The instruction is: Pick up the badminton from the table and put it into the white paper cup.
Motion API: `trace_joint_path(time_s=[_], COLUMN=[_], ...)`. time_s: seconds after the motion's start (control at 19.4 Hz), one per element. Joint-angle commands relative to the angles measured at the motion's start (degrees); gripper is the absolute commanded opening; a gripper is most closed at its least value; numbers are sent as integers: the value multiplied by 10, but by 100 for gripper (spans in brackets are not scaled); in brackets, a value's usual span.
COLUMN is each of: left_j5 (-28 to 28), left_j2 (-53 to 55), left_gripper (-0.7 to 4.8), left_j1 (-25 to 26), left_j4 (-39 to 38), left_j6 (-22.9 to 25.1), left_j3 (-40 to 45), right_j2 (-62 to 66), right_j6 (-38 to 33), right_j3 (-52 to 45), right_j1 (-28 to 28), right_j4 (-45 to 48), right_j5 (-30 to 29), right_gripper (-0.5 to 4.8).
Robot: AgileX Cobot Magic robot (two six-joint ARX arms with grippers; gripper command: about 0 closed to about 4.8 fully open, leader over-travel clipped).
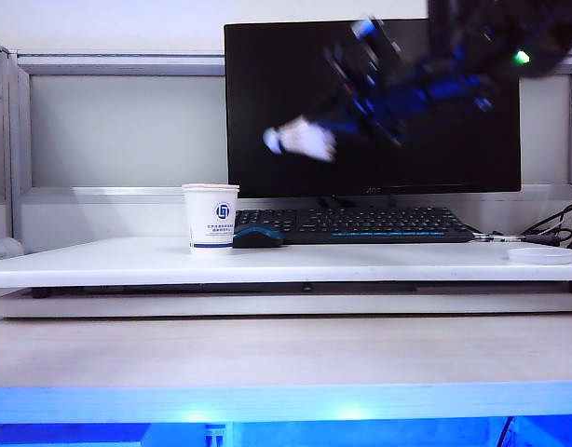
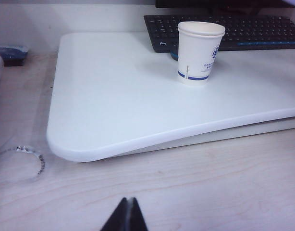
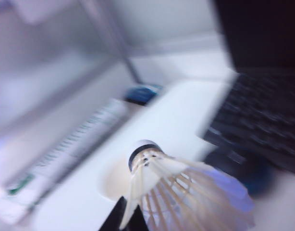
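The badminton [image 1: 305, 140] hangs in the air in front of the dark monitor, blurred by motion, with my right gripper [image 1: 347, 126] shut on its feather skirt. Up close, the badminton [image 3: 176, 187] shows its dark band and cork tip pointing away from my right gripper [image 3: 129, 201], whose fingertips pinch one feather edge. The white paper cup [image 1: 211, 218] stands upright on the white table [image 1: 360, 263], below and left of the shuttlecock. In the left wrist view the cup [image 2: 200, 52] sits on the table [image 2: 114, 96]. My left gripper [image 2: 129, 198] is shut and empty over the wooden desk.
A black keyboard [image 1: 360, 223] and a blue-black mouse [image 1: 257, 237] lie just right of the cup. The monitor [image 1: 370, 102] stands behind them. A small white dish [image 1: 540, 255] rests at the table's right end. A clear ring [image 2: 20, 163] lies on the wooden desk.
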State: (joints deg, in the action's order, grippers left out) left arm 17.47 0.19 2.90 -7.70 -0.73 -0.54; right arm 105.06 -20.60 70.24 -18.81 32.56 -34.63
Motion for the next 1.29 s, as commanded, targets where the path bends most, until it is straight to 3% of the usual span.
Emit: trace_joint_path(time_s=[0.05,0.36,0.46,1.13,1.18,1.29], left_j5=[1,2,2,1,1,1], left_j2=[0,0,0,0,0,0], left_gripper=[-2,-2,-2,-2,-2,-2], left_j1=[1,1,1,1,1,1], left_j4=[-11,-11,-11,-11,-11,-11], left_j6=[3,3,3,3,3,3], left_j3=[1,1,1,1,1,1], right_j2=[-4,-3,1,64,64,64], right_j6=[-2,3,16,16,16,16], right_j3=[35,66,66,132,132,132], right_j1=[-24,-66,-74,-95,-95,-95], right_j4=[-51,-82,-101,-130,-130,-130], right_j5=[-13,23,64,66,65,65], right_gripper=[-9,-9,-9,-6,62,64])
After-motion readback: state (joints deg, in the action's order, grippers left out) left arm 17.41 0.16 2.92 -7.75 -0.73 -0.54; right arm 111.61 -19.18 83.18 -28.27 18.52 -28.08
